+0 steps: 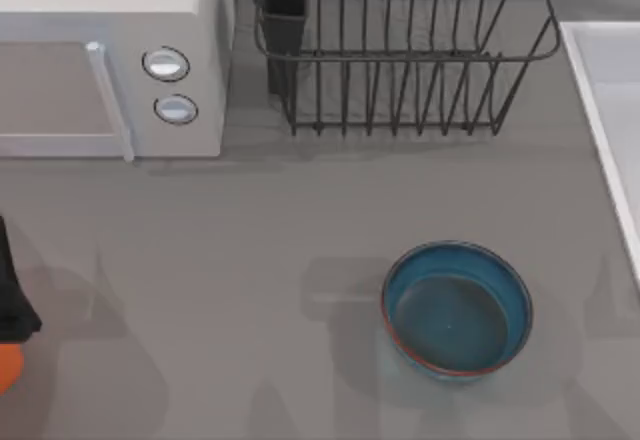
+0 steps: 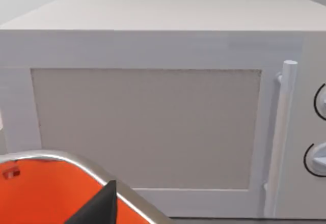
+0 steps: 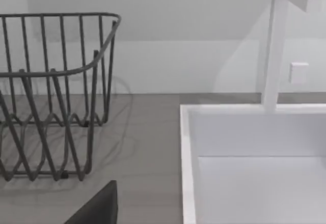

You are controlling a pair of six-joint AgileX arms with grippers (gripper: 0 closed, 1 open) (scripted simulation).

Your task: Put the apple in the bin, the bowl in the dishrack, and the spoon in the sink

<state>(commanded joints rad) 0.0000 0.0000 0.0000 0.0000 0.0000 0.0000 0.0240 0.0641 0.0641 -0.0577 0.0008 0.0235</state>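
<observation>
round deep-blue glazed bowl with a thin reddish-brown rim sat upright on the grey tabletop, right of centre and toward the near edge, nothing inside it. large black wire dishrack with upright tines stood at the far side, well apart from the bowl; its dark rectangular utensil cup was at the far-left corner. pale grey-white rectangular sink with a raised white rim lay at the tabletop's right edge, just beside the dishrack. right wrist view showed the dishrack beside the sink, a white upright faucet behind the basin. white microwave with two round knobs stood at the far left, just left of the dishrack; left wrist view faced its door. bright orange bin with a pale metal rim sat close under the left wrist camera, seen also at the tabletop's left edge. left arm, black, was over the left edge beside the bin. could not tell whether either gripper was open or closed.
</observation>
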